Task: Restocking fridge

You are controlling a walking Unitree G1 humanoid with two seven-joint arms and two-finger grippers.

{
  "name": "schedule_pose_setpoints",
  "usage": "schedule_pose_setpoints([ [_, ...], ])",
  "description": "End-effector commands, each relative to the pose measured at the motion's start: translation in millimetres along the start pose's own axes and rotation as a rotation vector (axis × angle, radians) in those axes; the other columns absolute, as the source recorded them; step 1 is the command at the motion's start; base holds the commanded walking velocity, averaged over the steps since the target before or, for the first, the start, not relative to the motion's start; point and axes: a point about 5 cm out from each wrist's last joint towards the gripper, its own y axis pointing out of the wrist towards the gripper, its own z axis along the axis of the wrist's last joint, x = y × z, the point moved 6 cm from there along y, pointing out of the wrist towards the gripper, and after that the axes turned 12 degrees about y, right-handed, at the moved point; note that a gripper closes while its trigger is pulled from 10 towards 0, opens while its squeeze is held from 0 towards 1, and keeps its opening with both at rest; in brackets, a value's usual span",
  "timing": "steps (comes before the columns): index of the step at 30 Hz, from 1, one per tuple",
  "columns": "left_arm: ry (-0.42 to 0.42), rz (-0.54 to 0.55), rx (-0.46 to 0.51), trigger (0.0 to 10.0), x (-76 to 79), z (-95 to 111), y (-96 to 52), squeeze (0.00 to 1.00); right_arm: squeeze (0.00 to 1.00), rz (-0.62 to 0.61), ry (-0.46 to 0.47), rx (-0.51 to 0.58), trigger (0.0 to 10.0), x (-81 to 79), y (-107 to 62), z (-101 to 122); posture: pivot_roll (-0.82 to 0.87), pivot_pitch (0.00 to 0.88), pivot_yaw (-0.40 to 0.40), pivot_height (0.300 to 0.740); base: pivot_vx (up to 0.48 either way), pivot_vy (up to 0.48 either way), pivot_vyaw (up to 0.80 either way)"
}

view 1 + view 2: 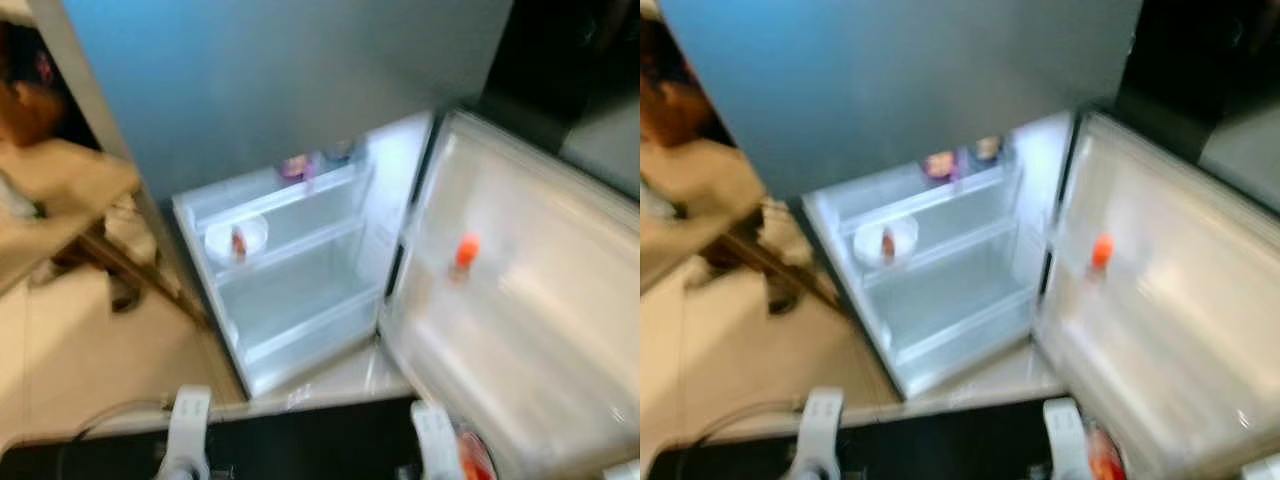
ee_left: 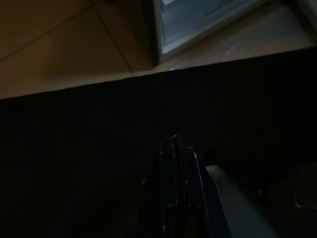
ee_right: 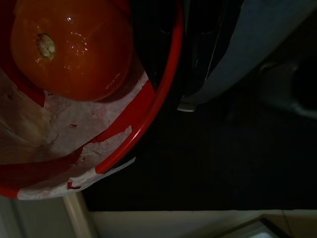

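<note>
The lower fridge compartment (image 1: 300, 290) stands open and lit, with its door (image 1: 520, 330) swung out to the right. On its middle shelf rests a white bowl (image 1: 237, 238) with something red in it, and small purple items (image 1: 296, 166) sit on the top shelf. An orange-capped bottle (image 1: 465, 252) stands in the door. Low at my right side, my right gripper (image 3: 173, 84) is shut on the rim of a red bowl (image 3: 124, 144) lined with white paper. An orange-red fruit (image 3: 74, 49) lies in that bowl. My left gripper (image 2: 175, 144) is shut and holds nothing, low over a dark surface.
A person in a dark top (image 1: 50, 190) sits at a table at the left beside the fridge. The grey upper fridge door (image 1: 300, 70) is closed. A tan tiled floor (image 1: 90, 360) lies in front, with a black surface (image 1: 310, 440) just below me. The head views are blurred.
</note>
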Motion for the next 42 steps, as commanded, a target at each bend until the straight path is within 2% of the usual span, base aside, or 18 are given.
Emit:
schedule_pose_setpoints([
  [1,0.005,0.007,-0.018,10.0,-3.6,-7,-2.6,0.0,0.0,0.002,0.001,-0.007,10.0,-3.3,-0.6,-5,-0.13,0.077,0.032,0.74,-0.315,0.0,0.0],
  [11,0.017,0.007,-0.019,10.0,-4.4,-7,-3.0,0.0,0.0,0.009,0.001,-0.005,10.0,-9.5,0.4,-4,-0.12,0.081,0.035,0.74,-0.315,0.0,0.0],
  [19,0.012,0.02,-0.02,10.0,-7.6,-8,-3.6,0.0,0.0,0.01,0.0,0.007,10.0,-1.3,-0.1,1,-0.12,0.082,0.034,0.74,0.0,0.0,0.0],
  [31,0.017,0.024,-0.025,10.0,-7.2,-9,-3.4,0.0,0.0,0.002,0.0,-0.006,10.0,5.2,-2.7,-7,-0.12,0.084,0.031,0.74,0.0,0.0,0.0],
  [40,0.047,0.028,-0.014,10.0,-7.4,-9,-4.6,0.0,0.0,0.005,-0.009,0.0,10.0,1.0,-1.7,-5,-0.12,0.086,0.03,0.74,0.0,0.0,0.0],
  [42,0.054,0.028,-0.017,10.0,-7.3,-9,-4.8,0.0,0.0,0.012,-0.009,0.009,10.0,-5.4,0.4,1,-0.12,0.086,0.031,0.74,0.0,0.0,0.0],
])
